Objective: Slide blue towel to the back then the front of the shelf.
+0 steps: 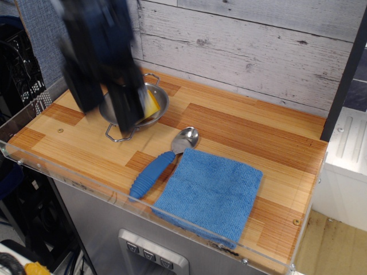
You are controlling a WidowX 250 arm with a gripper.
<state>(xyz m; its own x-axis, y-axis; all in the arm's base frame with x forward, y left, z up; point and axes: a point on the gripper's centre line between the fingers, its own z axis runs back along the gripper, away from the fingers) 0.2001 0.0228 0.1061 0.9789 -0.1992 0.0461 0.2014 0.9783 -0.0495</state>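
Note:
The blue towel (209, 192) lies flat and folded at the front right of the wooden shelf (246, 134), its front edge near the clear acrylic rim (80, 175). My gripper (108, 109) is a dark, motion-blurred shape at the back left, over the steel bowl (162, 98). Its two fingers (129, 112) point down and stand apart, with nothing between them. It is well to the left of the towel and does not touch it.
The steel bowl holds a yellow cheese wedge (152, 104), mostly hidden by the gripper. A blue-handled spoon (152, 173) lies just left of the towel, touching its back left corner. A whitewashed plank wall (246, 46) backs the shelf.

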